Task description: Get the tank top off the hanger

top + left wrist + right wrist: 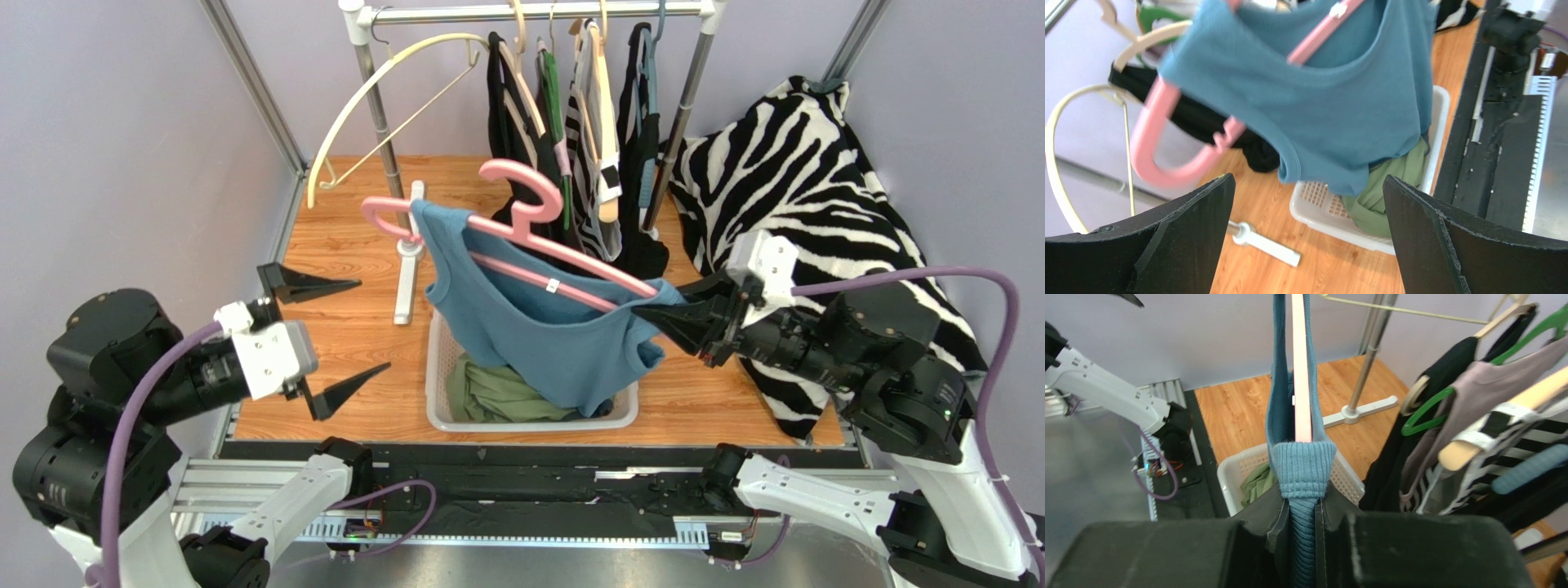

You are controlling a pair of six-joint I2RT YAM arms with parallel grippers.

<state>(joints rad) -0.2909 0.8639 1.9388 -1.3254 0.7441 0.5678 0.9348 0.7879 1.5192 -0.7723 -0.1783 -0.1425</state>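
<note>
A blue tank top (540, 325) hangs on a pink hanger (530, 200), held tilted in the air above a white basket (434, 368). My right gripper (646, 316) is shut on the tank top's right shoulder strap at the hanger's lower end. In the right wrist view the ribbed strap (1301, 465) is pinched between the jaws of the right gripper (1303, 505), and the pink hanger (1300, 367) runs up out of it. My left gripper (374, 325) stands wide open and empty, left of the garment and apart from it. In the left wrist view, the tank top (1339, 92) and hanger (1168, 165) hang beyond the left gripper (1308, 179).
Green clothing (491, 392) lies in the basket. A clothes rack (540, 15) at the back carries several hung garments (589, 110) and an empty cream hanger (368, 98); its white foot (405, 263) lies on the wooden floor. A zebra-striped fabric (797, 172) fills the right side.
</note>
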